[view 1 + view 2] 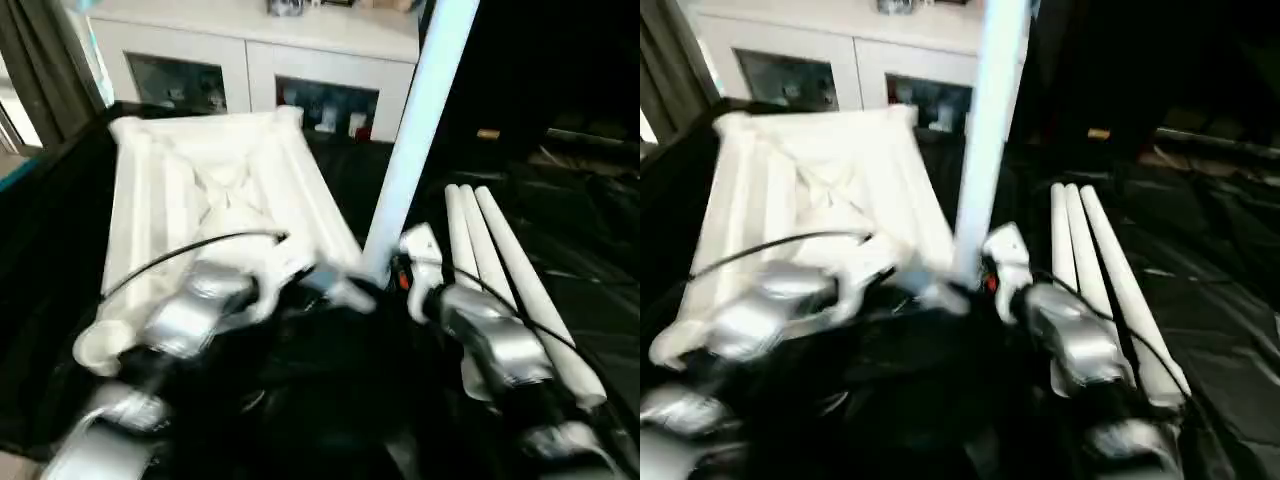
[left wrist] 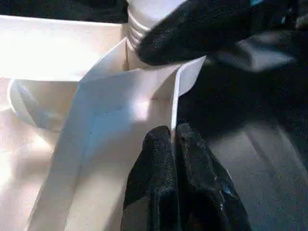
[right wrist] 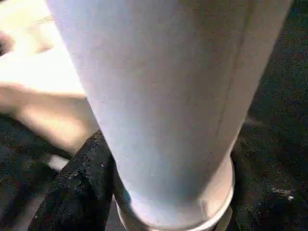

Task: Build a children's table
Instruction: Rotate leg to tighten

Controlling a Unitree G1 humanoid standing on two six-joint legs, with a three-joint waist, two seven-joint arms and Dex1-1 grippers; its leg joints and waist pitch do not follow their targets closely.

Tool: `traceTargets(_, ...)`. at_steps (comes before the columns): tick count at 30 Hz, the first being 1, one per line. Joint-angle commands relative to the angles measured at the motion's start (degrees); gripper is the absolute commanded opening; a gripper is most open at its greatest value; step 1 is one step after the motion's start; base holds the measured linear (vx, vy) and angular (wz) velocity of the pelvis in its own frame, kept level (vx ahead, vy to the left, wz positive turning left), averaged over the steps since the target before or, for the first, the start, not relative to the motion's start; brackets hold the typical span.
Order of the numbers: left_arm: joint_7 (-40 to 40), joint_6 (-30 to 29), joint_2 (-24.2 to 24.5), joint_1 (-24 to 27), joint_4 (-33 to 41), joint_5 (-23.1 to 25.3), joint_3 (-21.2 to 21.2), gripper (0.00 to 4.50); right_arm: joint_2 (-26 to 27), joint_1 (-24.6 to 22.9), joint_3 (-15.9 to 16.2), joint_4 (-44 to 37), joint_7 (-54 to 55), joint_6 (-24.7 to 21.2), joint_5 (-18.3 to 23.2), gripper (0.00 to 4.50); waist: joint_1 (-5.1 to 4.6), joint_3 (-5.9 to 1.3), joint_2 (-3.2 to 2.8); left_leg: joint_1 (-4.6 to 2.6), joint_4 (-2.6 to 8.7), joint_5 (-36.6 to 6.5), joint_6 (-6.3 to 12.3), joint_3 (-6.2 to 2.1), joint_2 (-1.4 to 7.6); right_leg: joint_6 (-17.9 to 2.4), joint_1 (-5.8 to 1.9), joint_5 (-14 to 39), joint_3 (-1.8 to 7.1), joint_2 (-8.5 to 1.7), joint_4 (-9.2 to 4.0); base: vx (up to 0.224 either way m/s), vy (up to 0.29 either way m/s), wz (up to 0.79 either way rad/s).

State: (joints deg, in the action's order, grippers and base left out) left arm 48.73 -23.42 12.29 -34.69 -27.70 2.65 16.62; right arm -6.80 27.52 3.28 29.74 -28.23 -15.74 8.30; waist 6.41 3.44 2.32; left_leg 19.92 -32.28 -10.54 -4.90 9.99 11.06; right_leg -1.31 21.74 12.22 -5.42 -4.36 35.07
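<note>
Silver forearms, thin black cables looping over; white wrist housing, red spot; black textured fingers (image 2: 163, 192).

A white glass-door cabinet (image 1: 250, 60) stands behind a black table covering (image 1: 590, 260).

A home-like room, judging by the white glass-door cabinet (image 1: 250, 75) with small items behind its panes, a dark curtain (image 1: 40, 70) beside it, and black sheeting (image 1: 590, 290) covering the work surface
</note>
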Motion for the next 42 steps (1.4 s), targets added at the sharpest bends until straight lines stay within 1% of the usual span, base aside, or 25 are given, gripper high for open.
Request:
traceTargets(1,-9.64,-3.08,-3.96,-1.97,-3.74,1.55,-0.86,0.00,4.21,-0.04,0.94,6.07,7.15,-2.65,-1.37,2.73,-0.12,-2.49,-0.34,-0.38,4.12,-12.42,-0.34,-1.01,2.68,-7.28,-1.72,21.78,3.85,-5.29,-5.90,0.000,0.000,0.00)
traceTargets(4,-13.98,-3.29,-7.40,-3.68,-6.48,2.95,-0.30,0.00,7.67,2.70,-2.84,11.05,17.29,-2.38,-0.99,2.73,-0.23,-2.84,-0.31,-0.32,4.14,-12.31,-0.91,-1.14,2.67,-7.17,-1.75,19.02,3.77,-5.18,-5.66,0.000,0.000,0.00)
traceTargets(5,-14.78,-3.24,-7.94,-3.93,-6.87,3.10,-0.30,0.00,8.06,3.00,-3.10,11.62,18.21,-2.32,-1.02,2.73,-0.16,-2.98,-0.58,-0.37,4.12,-12.35,-0.96,-1.14,2.65,-7.23,-1.78,17.95,3.77,-5.12,-5.56,0.000,0.000,0.00)
traceTargets(7,-15.88,-3.40,-9.53,-4.52,-7.43,3.35,-0.15,0.00,9.10,3.14,-2.48,11.97,17.62,-0.40,-1.69,2.73,-0.09,-3.13,-0.28,-0.16,4.00,-11.87,-0.44,-1.01,2.55,-7.41,-2.01,14.63,3.77,-5.03,-5.30,0.000,0.000,0.00)
traceTargets(10,-15.64,-2.63,-10.53,-4.79,-7.52,3.40,0.42,0.00,9.92,2.99,-2.00,11.31,16.46,0.97,-1.91,2.73,0.11,-3.33,-0.39,0.04,3.78,-9.71,0.73,-0.86,2.41,-8.09,-2.29,10.59,3.77,-5.01,-4.98,0.000,0.000,0.00)
traceTargets(11,-15.35,-2.31,-10.65,-4.84,-7.64,3.41,0.59,0.00,10.06,3.03,-2.11,11.14,15.88,1.16,-1.70,3.28,0.12,-3.33,-0.35,0.16,3.80,-9.49,0.88,-0.89,2.40,-8.08,-2.35,10.49,3.71,-4.97,-4.92,0.000,0.000,0.00)
traceTargets(15,-14.93,-0.68,-10.70,-5.18,-8.49,3.11,0.34,0.00,9.85,3.60,-2.04,10.67,15.13,3.10,-1.93,3.62,0.04,-3.39,-0.62,0.05,3.91,-10.64,0.76,-0.94,2.52,-8.40,-2.30,11.11,3.68,-4.96,-5.07,0.000,0.000,0.00)
traceTargets(17,-15.14,0.43,-10.70,-5.24,-8.75,2.93,0.08,0.00,9.14,2.87,-1.17,8.54,14.42,3.60,-2.23,3.62,0.10,-3.41,-0.45,-0.06,3.96,-11.11,0.67,-0.93,2.61,-8.31,-2.27,11.88,3.68,-5.07,-5.10,0.000,0.000,0.00)
traceTargets(20,-15.52,3.96,-10.80,-4.91,-8.70,2.92,-0.27,0.00,7.39,-0.10,-0.31,1.74,12.26,3.06,-2.00,3.62,0.27,-3.51,0.47,0.10,3.92,-10.64,1.36,-0.87,2.61,-7.17,-2.39,13.12,3.74,-5.13,-5.28,0.000,0.000,0.00)
traceTargets(21,-15.61,4.38,-10.85,-4.86,-8.62,2.87,-0.37,0.00,7.07,-0.61,-0.27,0.56,11.98,2.84,-1.88,3.62,0.50,-3.40,0.40,0.22,3.95,-10.31,1.73,-0.92,2.50,-6.34,-2.48,14.24,3.68,-5.10,-5.35,0.000,0.000,0.00)
traceTargets(23,-17.78,7.40,-11.54,-4.98,-8.30,1.88,-2.36,0.00,4.63,-4.97,-1.03,-9.48,10.42,-0.73,-0.17,3.62,0.69,-3.36,0.74,0.30,3.88,-8.99,2.31,-0.88,2.48,-5.89,-2.52,13.49,3.76,-5.00,-5.37,0.000,0.000,0.00)
traceTargets(24,-18.81,7.87,-11.79,-5.10,-8.35,1.59,-3.12,0.45,4.26,-5.81,-1.35,-11.30,10.25,-1.54,0.22,3.76,0.94,-3.64,0.67,0.29,3.65,-7.79,3.02,-0.89,2.59,-5.96,-2.59,10.40,3.81,-5.06,-4.96,0.000,0.000,0.00)
traceTargets(25,-18.81,7.87,-11.79,-5.10,-8.35,1.59,-3.12,0.45,4.26,-5.81,-1.35,-11.30,10.25,-1.54,0.22,3.76,0.94,-3.64,0.67,0.29,3.65,-7.79,3.02,-0.89,2.59,-5.96,-2.59,10.40,3.81,-5.06,-4.96,0.000,0.000,0.00)
traceTargets(26,-18.96,8.10,-12.57,-4.75,-6.49,-1.64,-6.65,0.45,3.09,-8.34,-1.52,-15.99,9.93,-3.29,0.82,3.76,0.82,-3.74,0.55,0.92,3.60,-5.67,3.29,-1.05,2.43,-6.69,-2.99,7.53,3.54,-5.06,-4.55,0.000,0.000,0.00)
traceTargets(27,-19.24,7.54,-12.66,-4.41,-5.25,-2.85,-8.14,0.59,2.64,-9.55,-1.43,-18.11,10.04,-4.03,0.93,3.76,0.90,-4.00,0.43,0.66,3.40,-4.85,3.26,-0.98,2.66,-7.29,-2.84,5.84,3.61,-5.22,-4.36,0.000,0.000,0.00)
traceTargets(28,-20.11,7.72,-12.45,-4.08,-4.18,-3.07,-8.94,0.59,2.44,-10.31,-1.47,-19.45,10.31,-4.61,1.01,3.76,0.92,-4.30,0.50,0.55,2.96,-1.84,4.03,-1.00,2.70,-9.19,-2.75,-1.10,3.69,-4.96,-3.39,0.000,0.000,0.00)
traceTargets(29,-21.79,7.55,-11.83,-3.33,-2.10,-2.99,-10.07,0.77,2.27,-11.54,-1.41,-21.45,10.76,-5.46,1.06,3.76,0.82,-4.31,0.06,0.66,2.97,-0.85,4.39,-1.11,2.74,-10.17,-2.79,-4.23,3.65,-4.74,-3.04,0.000,0.000,0.00)
traceTargets(31,-23.05,6.77,-10.67,-1.99,0.95,-2.22,-10.70,0.86,2.41,-12.81,-1.03,-23.31,10.93,-6.46,0.93,3.76,0.61,-4.60,0.08,0.87,2.32,2.10,6.56,-0.97,2.49,-12.44,-2.84,-13.43,3.52,-4.54,-2.24,0.000,0.000,0.00)
traceTargets(32,-24.63,4.75,-9.89,-0.75,4.18,-1.62,-11.80,0.86,2.50,-13.43,-0.55,-23.75,11.03,-6.84,0.56,3.76,0.63,-4.48,-0.37,0.94,2.32,1.91,6.96,-0.92,2.33,-12.85,-2.76,-13.66,3.46,-4.53,-2.35,0.000,0.000,0.00)
traceTargets(35,-29.32,-0.13,-7.77,3.24,13.30,0.42,-15.35,1.17,2.87,-15.17,0.71,-25.40,11.35,-8.69,-0.58,3.76,0.25,-4.13,-0.56,0.80,2.71,-3.22,5.84,-0.85,2.77,-13.16,-2.87,-6.94,3.48,-4.62,-2.96,0.000,0.000,0.00)
traceTargets(36,-29.57,-0.36,-7.66,3.50,13.78,0.59,-15.57,1.28,2.89,-15.23,0.76,-25.43,11.37,-8.74,-0.64,3.76,0.22,-4.03,-0.54,0.83,2.77,-3.48,5.58,-0.81,2.66,-12.77,-2.84,-5.87,3.43,-4.47,-3.18,0.000,0.000,0.00)
traceTargets(37,-33.19,-3.21,-5.93,7.35,20.24,3.04,-18.88,1.28,3.32,-15.94,1.43,-25.88,11.87,-9.70,-1.02,3.76,0.18,-4.08,-0.75,0.57,2.91,-5.04,4.48,-0.91,2.96,-12.34,-2.79,-3.81,3.46,-4.56,-3.12,0.000,0.000,0.00)
traceTargets(38,-33.47,-3.41,-5.71,7.80,20.85,3.33,-19.20,1.37,3.37,-15.98,1.48,-25.89,11.92,-9.78,-1.02,3.76,-0.05,-3.79,-0.69,0.99,3.15,-5.32,4.32,-1.02,2.90,-11.83,-2.92,-2.85,3.44,-4.53,-3.34,0.000,0.000,0.00)
traceTargets(39,-36.20,-5.08,-3.73,11.77,25.84,6.36,-22.22,1.50,3.79,-16.18,1.91,-25.84,12.47,-10.26,-1.15,3.76,-0.01,-3.76,-0.61,0.53,3.15,-7.16,3.44,-0.88,2.88,-11.11,-2.57,0.01,3.46,-4.46,-3.66,0.000,0.000,0.00)
traceTargets(42,-38.59,-6.59,-1.90,15.67,30.36,8.24,-25.30,1.71,4.09,-16.37,2.32,-26.47,13.17,-11.30,-1.09,3.76,-0.25,-3.46,-0.86,0.56,3.37,-8.17,2.48,-0.93,2.71,-9.61,-2.28,3.19,3.50,-4.15,-4.00,0.000,0.000,0.00)
